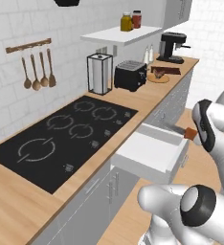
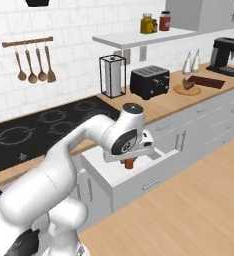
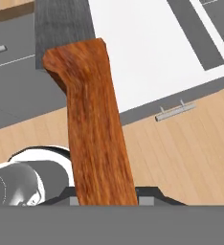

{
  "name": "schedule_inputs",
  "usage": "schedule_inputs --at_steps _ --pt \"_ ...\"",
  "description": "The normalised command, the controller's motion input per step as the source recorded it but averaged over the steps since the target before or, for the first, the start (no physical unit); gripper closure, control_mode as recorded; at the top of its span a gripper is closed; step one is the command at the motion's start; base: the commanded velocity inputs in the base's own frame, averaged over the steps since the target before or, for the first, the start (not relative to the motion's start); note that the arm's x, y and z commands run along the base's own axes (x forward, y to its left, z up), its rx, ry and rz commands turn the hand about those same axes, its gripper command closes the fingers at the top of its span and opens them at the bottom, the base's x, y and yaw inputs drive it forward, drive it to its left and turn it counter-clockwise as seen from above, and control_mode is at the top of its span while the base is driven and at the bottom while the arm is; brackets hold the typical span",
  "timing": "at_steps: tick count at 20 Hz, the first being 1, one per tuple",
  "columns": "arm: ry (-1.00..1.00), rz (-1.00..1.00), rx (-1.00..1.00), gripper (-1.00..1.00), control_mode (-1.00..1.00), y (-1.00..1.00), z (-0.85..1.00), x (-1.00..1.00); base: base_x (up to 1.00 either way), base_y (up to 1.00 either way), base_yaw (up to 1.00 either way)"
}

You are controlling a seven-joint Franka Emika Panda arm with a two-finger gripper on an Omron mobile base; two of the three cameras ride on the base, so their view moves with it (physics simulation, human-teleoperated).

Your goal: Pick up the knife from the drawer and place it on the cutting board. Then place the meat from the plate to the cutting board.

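Tool (image 2: pixel 130 162) is clamped on the knife (image 3: pixel 92 124) by its orange-red handle, held above the open drawer (image 1: pixel 150 153), clear of the white interior. Blade points away from the hand. Far along the desk (image 2: pixel 161 102), the cutting board (image 2: pixel 209 82) lies beside the plate (image 2: pixel 187 89) carrying the meat (image 2: pixel 189 83).

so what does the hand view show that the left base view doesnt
Hand view: the knife close up, its orange-red handle rising from the gripper and the grey blade above it, and the drawer's metal bar handle. Left base view: the stovetop, toaster, wooden spoons, and the plate and cutting board far along the counter. Both: the open drawer, white inside, the knife handle, and the wood floor.
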Motion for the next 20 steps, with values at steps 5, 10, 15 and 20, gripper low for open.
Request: schedule_inputs --at_steps 5,10,15,20 --pt "0.00 0.00 0.00 1.00 1.00 0.00 0.00 0.00 -0.40 0.48 0.04" --pt "0.00 0.00 0.00 1.00 1.00 0.00 0.00 0.00 -0.66 0.11 0.40" --pt "0.00 0.00 0.00 1.00 1.00 0.00 0.00 0.00 -0.41 -0.52 0.41" --pt "0.00 0.00 0.00 1.00 1.00 0.00 0.00 0.00 -0.01 -1.00 0.21"
